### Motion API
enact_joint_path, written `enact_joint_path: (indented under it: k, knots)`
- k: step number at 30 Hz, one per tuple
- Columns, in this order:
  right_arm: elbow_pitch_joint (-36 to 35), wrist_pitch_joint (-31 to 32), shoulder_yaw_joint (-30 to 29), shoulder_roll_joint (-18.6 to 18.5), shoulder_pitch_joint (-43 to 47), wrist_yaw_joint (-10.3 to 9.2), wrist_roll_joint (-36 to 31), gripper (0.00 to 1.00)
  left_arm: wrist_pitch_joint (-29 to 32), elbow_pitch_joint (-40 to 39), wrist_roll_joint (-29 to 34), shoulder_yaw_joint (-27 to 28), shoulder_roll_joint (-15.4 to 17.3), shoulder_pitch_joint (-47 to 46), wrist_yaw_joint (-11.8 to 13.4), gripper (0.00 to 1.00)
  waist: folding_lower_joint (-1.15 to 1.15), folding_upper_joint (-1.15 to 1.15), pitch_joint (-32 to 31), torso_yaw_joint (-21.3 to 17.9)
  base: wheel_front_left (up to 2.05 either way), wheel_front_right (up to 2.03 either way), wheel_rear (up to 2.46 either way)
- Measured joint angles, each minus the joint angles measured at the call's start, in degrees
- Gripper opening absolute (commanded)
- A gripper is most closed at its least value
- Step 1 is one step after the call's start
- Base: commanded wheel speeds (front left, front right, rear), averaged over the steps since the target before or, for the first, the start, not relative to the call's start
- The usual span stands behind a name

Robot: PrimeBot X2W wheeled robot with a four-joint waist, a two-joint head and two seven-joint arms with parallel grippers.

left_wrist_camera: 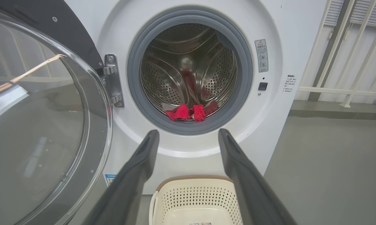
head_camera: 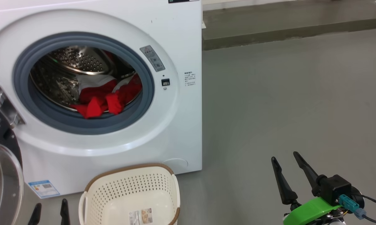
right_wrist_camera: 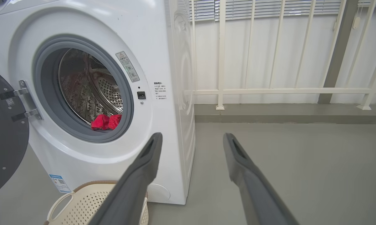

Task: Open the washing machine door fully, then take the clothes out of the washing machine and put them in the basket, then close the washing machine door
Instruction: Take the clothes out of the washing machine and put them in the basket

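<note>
Red-and-white clothes (head_camera: pixel 106 97) lay heaped at the front lip of the drum (left_wrist_camera: pixel 169 81), inside the washing machine (head_camera: pixel 181 47). Washing machine door (left_wrist_camera: pixel 34 125) stood swung wide on its hinge (left_wrist_camera: pixel 113 81), off the grey ring (head_camera: pixel 81 125). Basket (head_camera: pixel 128 184) sat on the floor (head_camera: pixel 285 93) right below the opening, likely for a short drop. Left end effector (head_camera: pixel 49 212) and right end effector (head_camera: pixel 285 157) were both spread wide, holding nothing. Bare floor rightward gave swinging room.

Before you, smooth grey floor (head_camera: pixel 285 93), white washing machine (head_camera: pixel 178 134) standing on it, cream basket (head_camera: pixel 128 187) just in front.
</note>
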Motion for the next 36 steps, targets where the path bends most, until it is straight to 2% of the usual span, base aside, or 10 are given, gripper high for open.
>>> enact_joint_path:
  k: [13,36]
  knots:
    - [0.08,0.0,0.14,0.0,-0.03,0.0,-0.01,1.0,0.0,-1.07,-0.51,0.8,-0.57,-0.31,-0.13,1.0,0.0,0.0,0.74,0.16,1.38,-1.38,0.0]
    - [0.18,0.0,0.24,0.01,-0.03,0.0,-0.05,1.0,0.0,1.1,-0.54,1.65,-0.79,-1.31,-1.1,1.0,0.0,0.0,0.43,0.37,0.05,-0.05,0.0]
